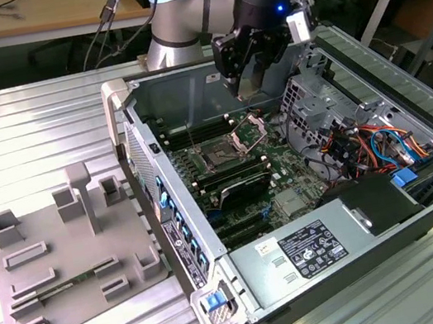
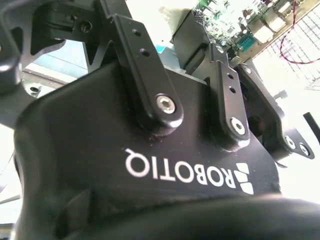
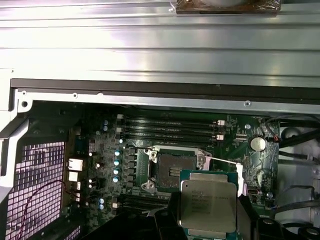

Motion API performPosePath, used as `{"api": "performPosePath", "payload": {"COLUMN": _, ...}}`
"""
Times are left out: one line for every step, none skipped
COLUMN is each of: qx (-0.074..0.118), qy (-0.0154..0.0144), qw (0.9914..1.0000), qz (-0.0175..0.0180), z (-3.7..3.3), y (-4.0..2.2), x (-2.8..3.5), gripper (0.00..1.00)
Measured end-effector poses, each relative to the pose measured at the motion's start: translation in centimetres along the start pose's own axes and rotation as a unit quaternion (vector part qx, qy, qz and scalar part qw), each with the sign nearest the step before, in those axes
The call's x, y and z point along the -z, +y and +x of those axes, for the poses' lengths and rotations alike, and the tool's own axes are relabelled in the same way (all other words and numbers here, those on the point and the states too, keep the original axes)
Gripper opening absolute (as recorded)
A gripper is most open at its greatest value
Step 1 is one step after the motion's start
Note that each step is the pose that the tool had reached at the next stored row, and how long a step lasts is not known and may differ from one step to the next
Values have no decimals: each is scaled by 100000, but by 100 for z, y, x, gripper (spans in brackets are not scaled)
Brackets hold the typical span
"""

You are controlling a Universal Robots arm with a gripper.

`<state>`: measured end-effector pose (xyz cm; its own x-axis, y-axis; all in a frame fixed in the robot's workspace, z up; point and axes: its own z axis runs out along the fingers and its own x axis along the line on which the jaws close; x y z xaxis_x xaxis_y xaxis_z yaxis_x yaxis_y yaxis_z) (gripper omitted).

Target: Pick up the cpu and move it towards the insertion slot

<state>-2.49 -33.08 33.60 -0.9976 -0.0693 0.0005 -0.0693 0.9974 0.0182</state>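
Hand [image 3: 207,227] grips one cpu [image 3: 207,202] above one insertion slot [image 3: 172,167].

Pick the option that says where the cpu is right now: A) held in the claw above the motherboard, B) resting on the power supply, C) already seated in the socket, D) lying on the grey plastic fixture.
A: in the first wrist view the cpu sits in the claw, above the board beside the empty insertion slot.

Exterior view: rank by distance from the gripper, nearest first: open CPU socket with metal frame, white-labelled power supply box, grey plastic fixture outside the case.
From the gripper, above the case's back half:
1. Open CPU socket with raised metal frame, on the green board just below it.
2. White-labelled power supply box, at the case's front end.
3. Grey plastic fixture, outside the case, on the exterior view's left.
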Motion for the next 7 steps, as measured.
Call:
{"api": "performPosePath", "payload": {"qx": 7, "qy": 0, "qw": 100000, "qz": 1, "z": 0, "y": 1, "x": 0, "gripper": 53}}
{"api": "performPosePath", "payload": {"qx": 7, "qy": -7, "qw": 100000, "qz": -4, "z": 0, "y": 1, "x": 0, "gripper": 53}}
{"api": "performPosePath", "payload": {"qx": 4, "qy": -3, "qw": 100000, "qz": 1, "z": 0, "y": 2, "x": 0, "gripper": 53}}
{"api": "performPosePath", "payload": {"qx": 3, "qy": -4, "qw": 100000, "qz": 0, "z": 0, "y": 4, "x": 0, "gripper": 53}}
{"api": "performPosePath", "payload": {"qx": -1, "qy": -6, "qw": 100000, "qz": 0, "z": 0, "y": 5, "x": 0, "gripper": 53}}
{"api": "performPosePath", "payload": {"qx": 0, "qy": -3, "qw": 100000, "qz": 1, "z": 0, "y": 6, "x": 0, "gripper": 53}}
{"api": "performPosePath", "payload": {"qx": -1, "qy": -2, "qw": 100000, "qz": 0, "z": 0, "y": 6, "x": 0, "gripper": 53}}
